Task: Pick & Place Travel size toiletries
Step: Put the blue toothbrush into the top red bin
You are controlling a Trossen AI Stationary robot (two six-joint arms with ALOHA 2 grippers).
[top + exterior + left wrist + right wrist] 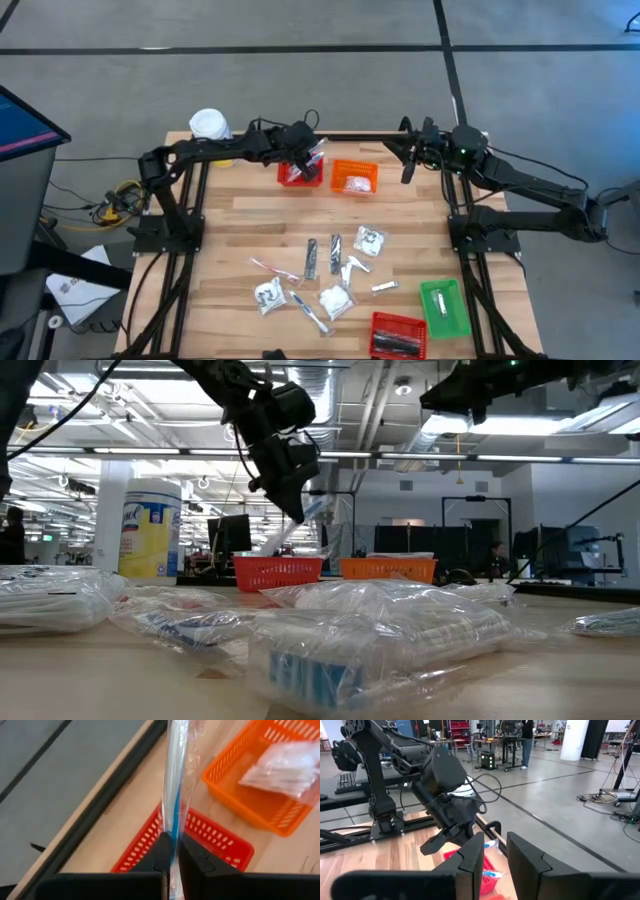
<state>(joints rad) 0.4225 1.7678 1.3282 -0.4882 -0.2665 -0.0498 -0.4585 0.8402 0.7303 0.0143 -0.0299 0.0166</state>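
Left gripper (171,862): pinches a clear-wrapped stick (176,785) above the red basket (210,840).
Right gripper (495,852): raised, fingers slightly parted, empty.

The table (250,215) was pale wood, matt (planked). The baskets (227,847) were glossy latticed plastic. The packets (400,625) wore clear, crinkled shiny film. The arms (440,775) looked matt black.

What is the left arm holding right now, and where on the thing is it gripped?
The left gripper is shut on a slim clear-wrapped stick, pinched near its middle, above the red basket. The right gripper holds nothing.
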